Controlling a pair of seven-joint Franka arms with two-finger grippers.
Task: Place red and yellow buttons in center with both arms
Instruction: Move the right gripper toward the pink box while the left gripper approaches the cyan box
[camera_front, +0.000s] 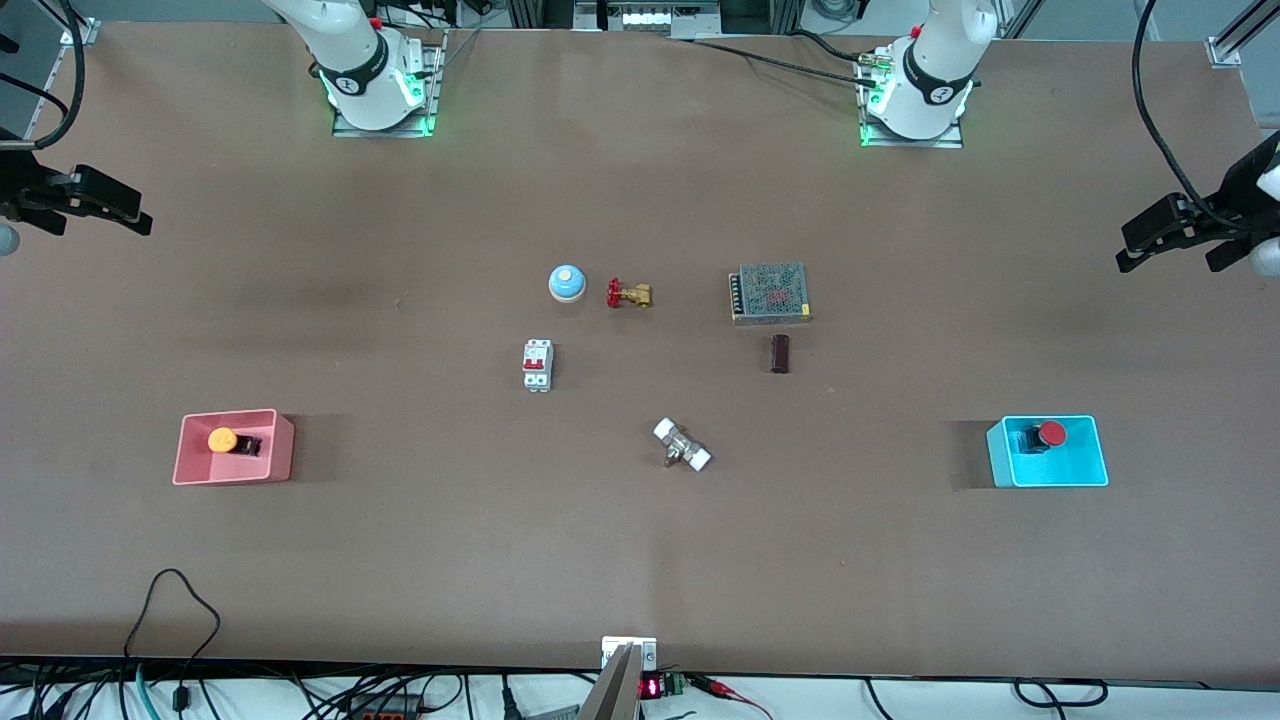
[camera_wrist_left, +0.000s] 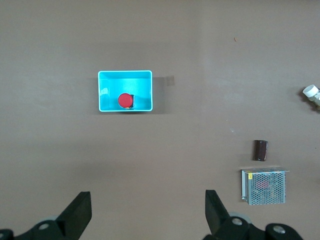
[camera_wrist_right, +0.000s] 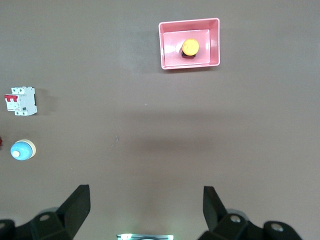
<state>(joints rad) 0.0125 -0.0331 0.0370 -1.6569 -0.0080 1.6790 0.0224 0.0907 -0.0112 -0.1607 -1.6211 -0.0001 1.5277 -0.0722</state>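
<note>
The yellow button lies in the pink bin toward the right arm's end of the table; it also shows in the right wrist view inside the bin. The red button lies in the cyan bin toward the left arm's end, and shows in the left wrist view inside the bin. My right gripper is open and empty, high over the table's edge. My left gripper is open and empty, high over its own end. The brown table center holds several objects.
Around the center stand a light-blue dome, a brass valve with a red handwheel, a white breaker, a metal mesh box, a dark cylinder and a white-ended fitting.
</note>
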